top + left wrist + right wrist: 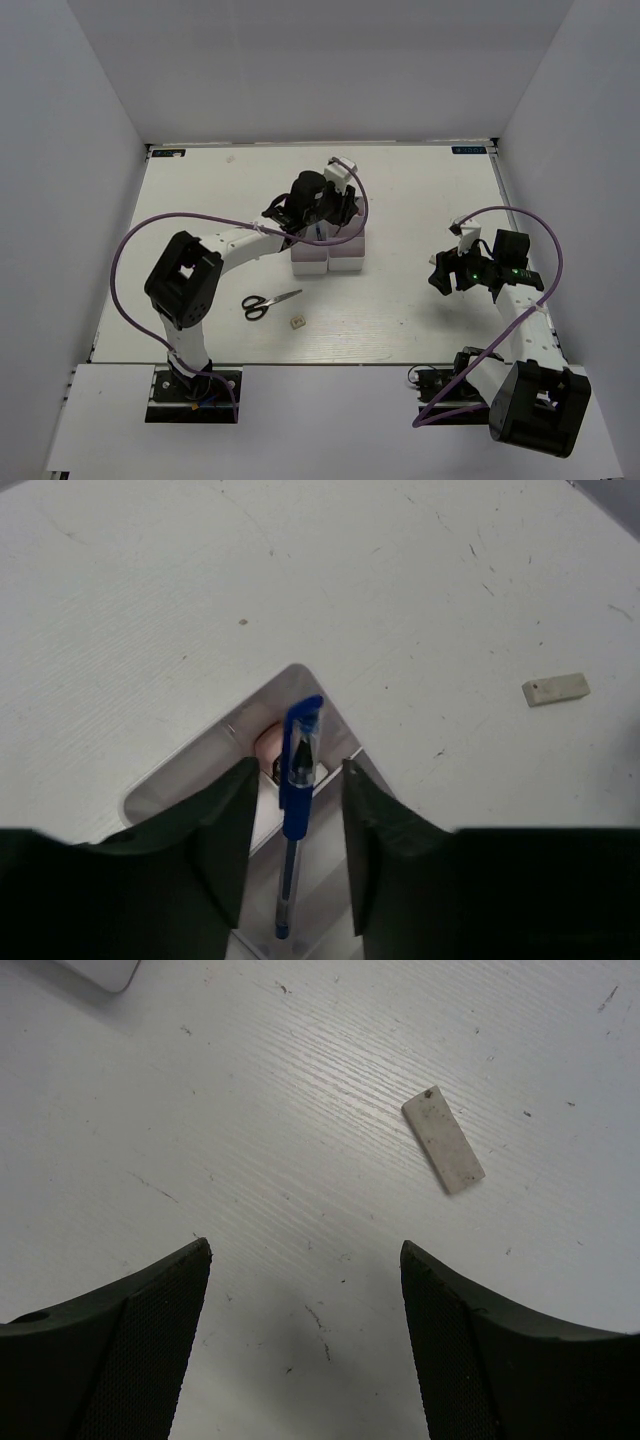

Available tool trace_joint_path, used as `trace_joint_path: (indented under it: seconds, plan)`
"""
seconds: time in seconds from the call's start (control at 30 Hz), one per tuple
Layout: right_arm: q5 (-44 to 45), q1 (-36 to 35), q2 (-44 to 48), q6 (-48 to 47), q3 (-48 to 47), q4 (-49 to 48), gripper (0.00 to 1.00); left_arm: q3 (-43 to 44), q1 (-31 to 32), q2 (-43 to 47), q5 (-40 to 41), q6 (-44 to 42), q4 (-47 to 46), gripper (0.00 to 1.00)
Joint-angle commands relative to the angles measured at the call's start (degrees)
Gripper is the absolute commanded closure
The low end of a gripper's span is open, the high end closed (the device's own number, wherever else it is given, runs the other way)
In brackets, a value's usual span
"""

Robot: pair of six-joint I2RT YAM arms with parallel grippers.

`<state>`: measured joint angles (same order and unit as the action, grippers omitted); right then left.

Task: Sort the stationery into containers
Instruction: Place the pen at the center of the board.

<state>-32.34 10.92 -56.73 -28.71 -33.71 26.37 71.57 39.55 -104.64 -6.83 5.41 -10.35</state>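
Note:
My left gripper (pixel 298 770) hangs over the white containers (pixel 185 770), its jaws apart. A blue pen (pixel 296 780) stands between them, cap up in a compartment, with a gap on each side. In the top view this gripper (pixel 335 215) covers the back of the containers (pixel 345 263). The small white eraser (pixel 443 1140) lies on the table ahead and right of my open right gripper (pixel 305 1250), which holds nothing. From the left wrist the eraser (pixel 555 688) shows far right. The right gripper (pixel 440 275) hovers right of the bins.
Black-handled scissors (pixel 270 303) and a tiny beige block (pixel 297 322) lie on the table in front of the containers, left of centre. Something pale pink (pixel 267 742) sits in a compartment behind the pen. White walls enclose the table on three sides.

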Motion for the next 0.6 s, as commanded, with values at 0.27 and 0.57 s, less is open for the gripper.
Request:
trace_joint_path:
  seconds: [0.27,0.57]
  plan:
    - [-1.2,0.2,0.5,-1.0,-0.1,-0.9,0.17,2.3,2.9,5.6,0.3,-1.8,1.4,0.41]
    - [2.9,0.2,-14.9,-11.1,-9.0,2.7,0.51,2.8,10.7,19.5,11.1,0.0,21.5,1.00]
